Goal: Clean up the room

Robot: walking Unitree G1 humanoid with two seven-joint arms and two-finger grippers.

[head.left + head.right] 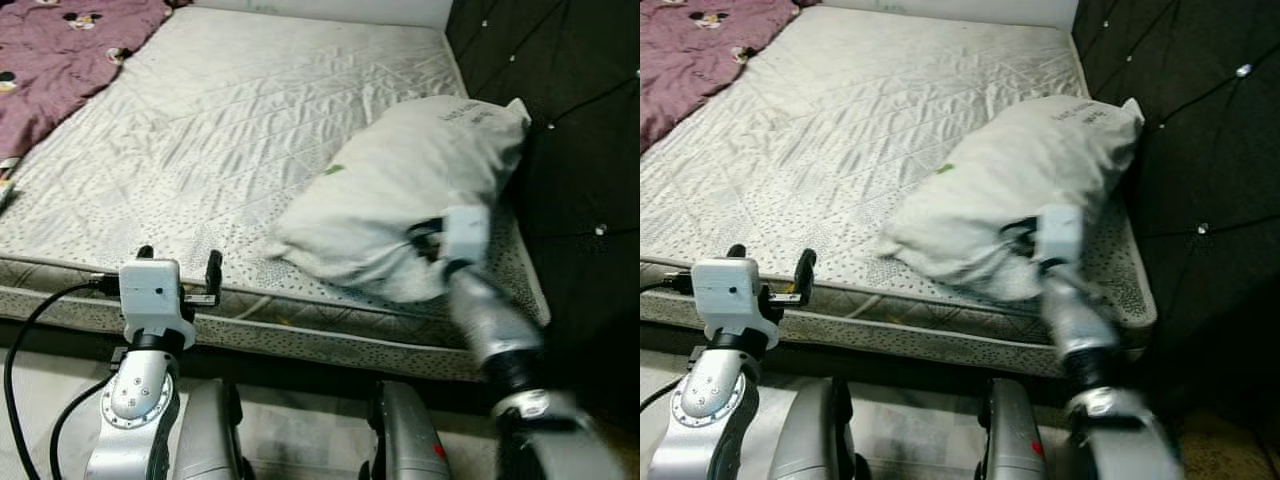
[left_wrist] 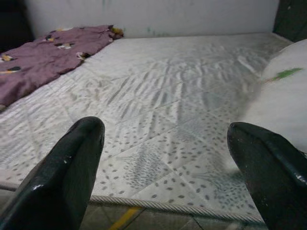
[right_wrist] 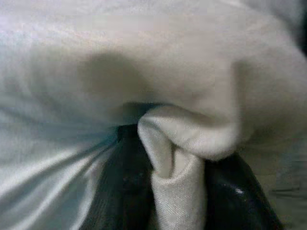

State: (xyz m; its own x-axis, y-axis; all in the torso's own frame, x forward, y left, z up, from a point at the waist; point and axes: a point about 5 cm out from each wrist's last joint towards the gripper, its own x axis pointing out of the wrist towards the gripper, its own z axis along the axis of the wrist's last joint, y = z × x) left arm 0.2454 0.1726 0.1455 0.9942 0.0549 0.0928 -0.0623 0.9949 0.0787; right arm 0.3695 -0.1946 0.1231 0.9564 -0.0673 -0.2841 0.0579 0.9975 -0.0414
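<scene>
Right now the right gripper point(image 3: 175, 191) has its jaws pinched on a bunched fold of the white pillow point(image 1: 400, 190), at the pillow's near lower edge; the right wrist view shows the cloth squeezed up between the two black fingers point(image 3: 127, 187). That pillow lies on the bed's right side, near the front edge of the mattress point(image 1: 250, 110) and close beside the dark tufted headboard point(image 1: 560, 110), its far corner toward the headboard. A short line of dark print sits on the pillow's upper end point(image 1: 470, 115), too small and blurred to read, and a small green mark point(image 1: 334, 169) shows on its left side.

Over on the left, the left gripper point(image 2: 168, 163) hangs at the mattress's front edge with its jaws spread wide and nothing between them; a black cable point(image 1: 25, 340) runs from its wrist. Beyond it the mattress cover is pale, quilted in diamonds with small dark flecks. At the far left corner of the bed lies a purple blanket point(image 1: 60, 50) printed with cartoon mouse figures, well apart from the pillow
</scene>
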